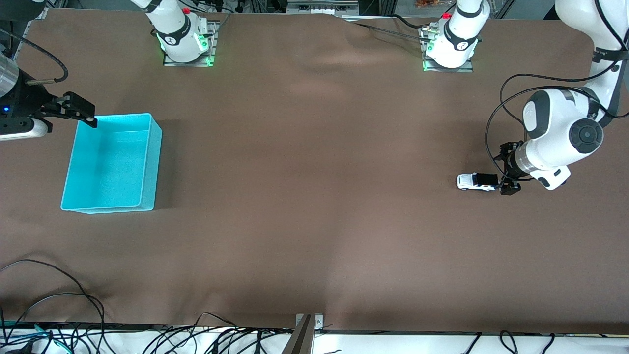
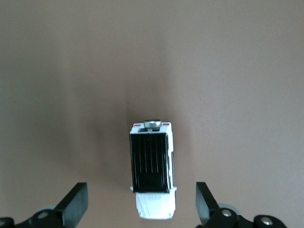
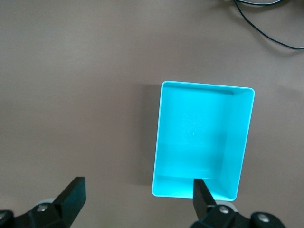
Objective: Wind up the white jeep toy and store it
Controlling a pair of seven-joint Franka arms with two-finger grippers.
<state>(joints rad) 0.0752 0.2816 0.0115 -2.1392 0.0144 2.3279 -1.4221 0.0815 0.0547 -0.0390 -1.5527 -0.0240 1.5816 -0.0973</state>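
Note:
The white jeep toy (image 1: 475, 182) with its black roof stands on the brown table near the left arm's end. My left gripper (image 1: 508, 169) is open, low at the jeep's end that faces the left arm's end of the table. In the left wrist view the jeep (image 2: 151, 161) lies lengthwise, its white hood end between my left gripper's (image 2: 142, 204) spread fingers, touching neither. The cyan bin (image 1: 110, 164) stands empty near the right arm's end. My right gripper (image 1: 78, 110) is open and empty over the bin's corner, with the bin (image 3: 204, 142) below it (image 3: 137, 192).
The two arm bases (image 1: 186, 42) (image 1: 449, 46) stand along the table's edge farthest from the front camera. Loose black cables (image 1: 59, 305) lie along the edge nearest it. A wide stretch of bare brown table lies between jeep and bin.

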